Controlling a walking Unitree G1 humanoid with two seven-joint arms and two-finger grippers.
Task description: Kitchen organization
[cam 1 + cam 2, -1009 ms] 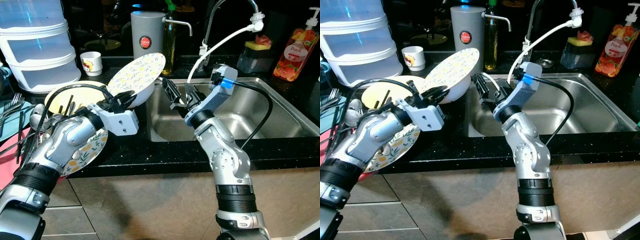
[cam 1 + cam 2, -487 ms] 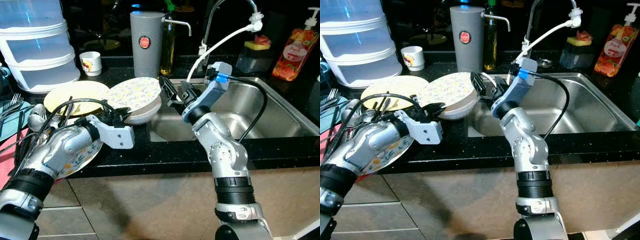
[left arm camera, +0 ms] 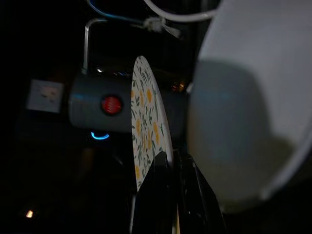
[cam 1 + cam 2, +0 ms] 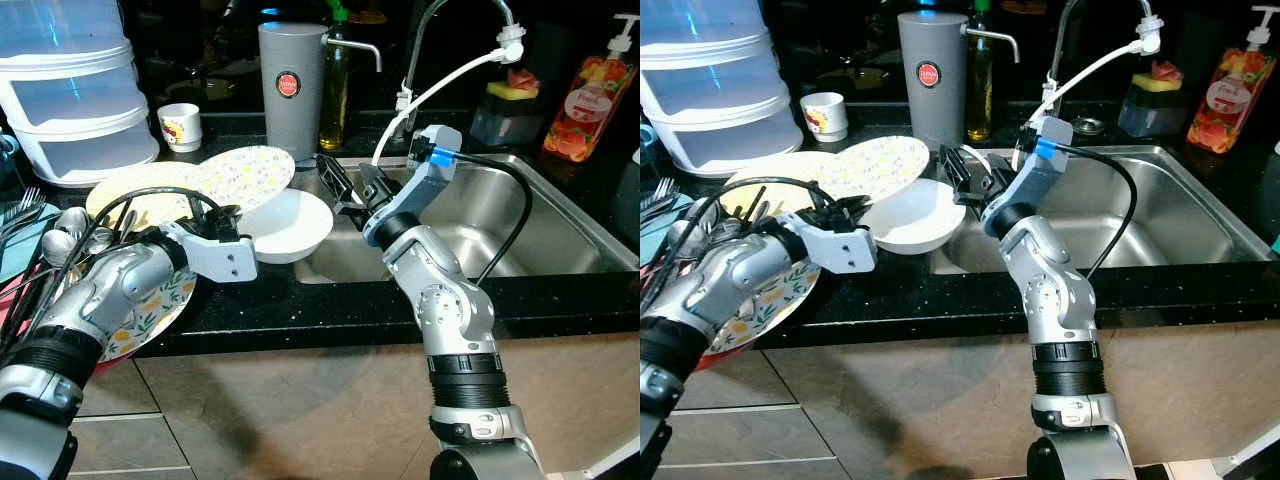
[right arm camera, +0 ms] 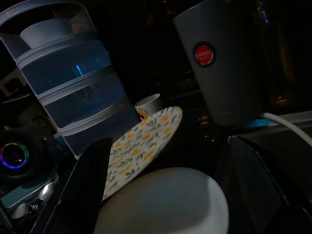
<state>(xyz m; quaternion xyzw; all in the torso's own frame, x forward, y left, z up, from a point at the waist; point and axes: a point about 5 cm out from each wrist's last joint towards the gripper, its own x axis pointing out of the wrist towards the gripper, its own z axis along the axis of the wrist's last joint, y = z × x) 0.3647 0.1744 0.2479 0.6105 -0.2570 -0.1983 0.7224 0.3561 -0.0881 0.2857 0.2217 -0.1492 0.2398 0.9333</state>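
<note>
Left jaws (image 4: pixel 232 216) closed on the tilted plate (image 4: pixel 245 177), right jaws (image 4: pixel 345 192) open beside the bowl (image 4: pixel 288 224) at the bench (image 4: pixel 330 300) edge by the sink (image 4: pixel 520 215); risk: plate slips onto bowl, tipping it sinkward.

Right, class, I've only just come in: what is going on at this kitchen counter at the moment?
A humanoid robot is sorting dishes beside the sink. Its left gripper is shut on the floral plate, which leans tilted between a yellow plate and a white bowl on the black counter. Its right gripper, jaws open, hovers beside the bowl's far edge, holding nothing.
</note>
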